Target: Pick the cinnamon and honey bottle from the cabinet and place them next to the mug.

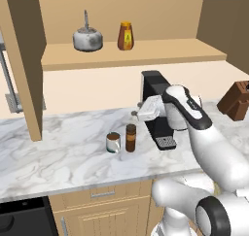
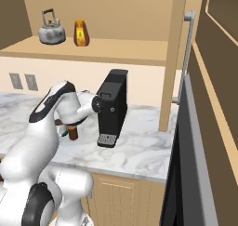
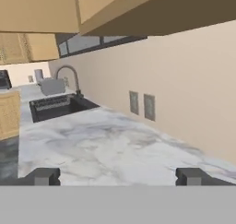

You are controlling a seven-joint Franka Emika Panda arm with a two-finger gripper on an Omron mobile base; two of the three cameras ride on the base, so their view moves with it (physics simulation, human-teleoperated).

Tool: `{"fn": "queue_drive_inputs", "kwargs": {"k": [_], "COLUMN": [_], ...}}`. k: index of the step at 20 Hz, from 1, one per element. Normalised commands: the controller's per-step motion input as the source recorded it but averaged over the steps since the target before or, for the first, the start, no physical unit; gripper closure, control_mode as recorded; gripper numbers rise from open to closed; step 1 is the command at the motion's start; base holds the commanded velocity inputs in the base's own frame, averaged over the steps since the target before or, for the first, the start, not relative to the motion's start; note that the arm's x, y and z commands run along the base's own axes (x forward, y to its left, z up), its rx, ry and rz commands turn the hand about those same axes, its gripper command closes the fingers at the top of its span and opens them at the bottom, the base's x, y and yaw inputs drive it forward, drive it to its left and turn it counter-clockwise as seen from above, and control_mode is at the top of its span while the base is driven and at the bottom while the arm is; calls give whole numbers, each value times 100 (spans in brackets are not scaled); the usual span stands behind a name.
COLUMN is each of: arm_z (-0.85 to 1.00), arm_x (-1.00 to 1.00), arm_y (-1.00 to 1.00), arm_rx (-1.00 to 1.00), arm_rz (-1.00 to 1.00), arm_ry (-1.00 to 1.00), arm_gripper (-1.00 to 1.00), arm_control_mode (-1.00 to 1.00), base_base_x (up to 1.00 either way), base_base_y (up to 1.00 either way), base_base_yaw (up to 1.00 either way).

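Cinnamon (image 1: 131, 137) already stands on the counter (image 1: 63, 152) just beside the mug (image 1: 113, 143); honey bottle (image 1: 125, 36) is left on the cabinet (image 1: 146, 53) shelf, near the kettle (image 1: 88, 38). Gripper (image 3: 118, 176) is seen w/ fingertips wide apart, nothing btwn them. Next: hand should be raised to shelf height, fingers spread round the bottle body below the cap, kettle avoided. Count: 1 cinnamon, 1 honey bottle, 1 mug, 1 kettle, 1 coffee machine (image 1: 158, 109).

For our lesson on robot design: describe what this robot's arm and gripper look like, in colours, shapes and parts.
The arm is made of smooth, rounded, glossy white segments joined by dark grey to black joint rings, one clear at its base. The hand is a boxy white block. The gripper ends in two small, dark grey, blocky fingertips. No cables can be made out.
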Motion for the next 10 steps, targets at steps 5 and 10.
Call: {"fn": "queue_drive_inputs", "kwargs": {"k": [5, 10], "arm_z": [54, 68], "arm_x": [-59, -54], "arm_y": [0, -6], "arm_rx": [0, 0], "arm_rz": [-21, -23], "arm_ry": [21, 18], "arm_gripper": [-100, -100], "arm_control_mode": [-100, -100], "base_base_x": [0, 0], "base_base_y": [0, 0], "base_base_yaw": [0, 0]}}
